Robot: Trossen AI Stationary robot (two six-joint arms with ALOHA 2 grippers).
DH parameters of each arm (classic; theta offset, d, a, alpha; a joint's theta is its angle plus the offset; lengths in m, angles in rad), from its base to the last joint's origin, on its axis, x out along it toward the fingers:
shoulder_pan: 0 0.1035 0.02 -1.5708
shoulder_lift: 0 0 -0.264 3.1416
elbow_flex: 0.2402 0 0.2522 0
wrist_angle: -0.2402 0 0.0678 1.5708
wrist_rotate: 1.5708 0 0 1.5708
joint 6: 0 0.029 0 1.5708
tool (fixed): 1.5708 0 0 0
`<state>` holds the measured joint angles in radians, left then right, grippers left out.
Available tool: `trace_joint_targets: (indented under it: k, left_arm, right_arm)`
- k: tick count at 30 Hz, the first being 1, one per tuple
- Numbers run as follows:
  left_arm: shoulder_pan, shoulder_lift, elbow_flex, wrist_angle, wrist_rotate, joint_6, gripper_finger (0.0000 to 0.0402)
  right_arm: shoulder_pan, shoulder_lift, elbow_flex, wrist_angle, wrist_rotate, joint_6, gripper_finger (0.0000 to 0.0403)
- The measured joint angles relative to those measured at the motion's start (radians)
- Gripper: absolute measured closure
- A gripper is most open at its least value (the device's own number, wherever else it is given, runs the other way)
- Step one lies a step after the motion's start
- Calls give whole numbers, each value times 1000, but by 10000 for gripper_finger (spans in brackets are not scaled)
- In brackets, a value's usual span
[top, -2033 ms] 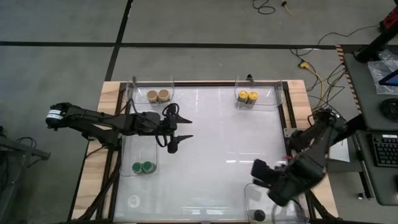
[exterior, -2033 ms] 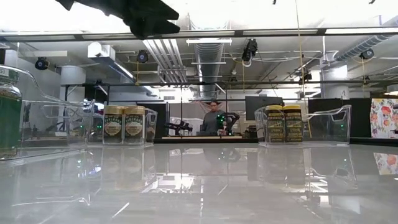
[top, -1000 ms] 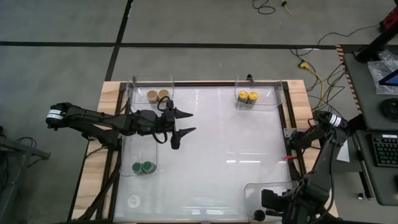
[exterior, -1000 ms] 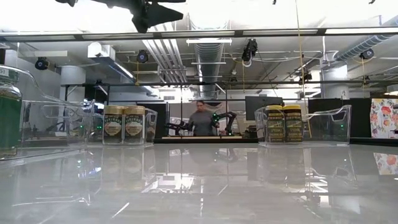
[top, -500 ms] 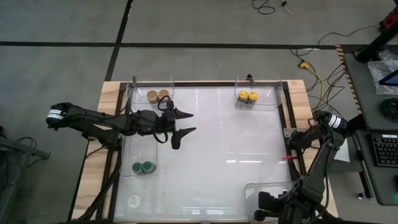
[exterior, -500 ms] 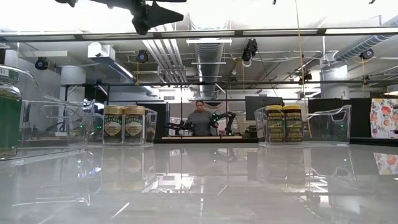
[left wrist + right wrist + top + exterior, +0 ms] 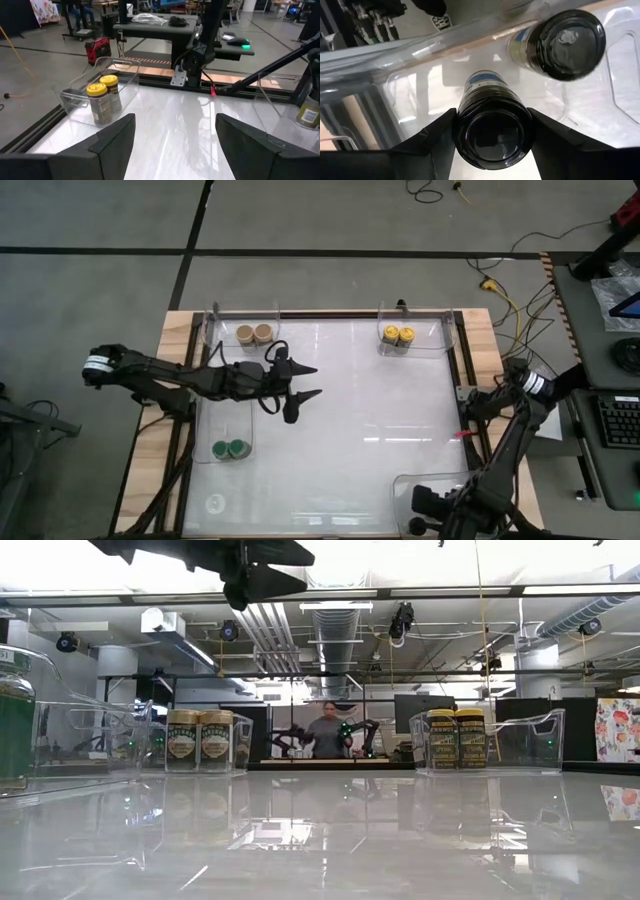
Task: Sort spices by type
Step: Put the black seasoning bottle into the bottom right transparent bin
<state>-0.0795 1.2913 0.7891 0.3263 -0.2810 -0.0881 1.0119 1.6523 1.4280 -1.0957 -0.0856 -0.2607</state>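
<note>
A jar with a black lid [image 7: 492, 134] sits between the fingers of my right gripper [image 7: 491, 114], which is part open around it over the clear bin [image 7: 402, 483] at the table's near right corner [image 7: 422, 505]. A second black-lidded jar [image 7: 565, 44] stands in that bin. Two tan-lidded jars [image 7: 253, 333], two yellow-lidded jars [image 7: 398, 334] and two green-lidded jars [image 7: 231, 448] stand in their own clear bins. My left gripper [image 7: 308, 383] hangs open and empty above the table's left middle, high in the low view [image 7: 265, 568]. My right gripper has the black-lidded jar between its two fingers [image 7: 436, 145], one on each side of the jar just under the lid [image 7: 463, 116]. The fingers come from above, pointing steeply down along the jar. The jar stands lid up; whether its bottom touches the bin does not show.
The bins stand along the table's edges: tan at far left [image 7: 200, 740], yellow at far right [image 7: 455, 738], green at the left [image 7: 15, 735]. The white table [image 7: 370, 410] lies bare between them. A person stands in the room beyond the far edge.
My right gripper has come down over the near right bin, around the black-lidded jar. My left gripper has drifted slightly toward the table's right edge, open all the while.
</note>
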Motion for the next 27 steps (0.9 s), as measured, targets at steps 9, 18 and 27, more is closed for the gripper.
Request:
trace_joint_targets:
  k: [9, 18, 27]
  left_arm:
    - [1, -4, 0, 5, 0, 27, 141]
    - [1, -4, 0, 4, 0, 27, 141]
    - [1, -4, 0, 2, 0, 27, 141]
  right_arm:
    - [-5, 72, 64, -33, -1, -12, 192]
    - [-6, 91, 97, -62, 20, -1, 190]
    - [-4, 133, 121, -66, 25, -2, 194]
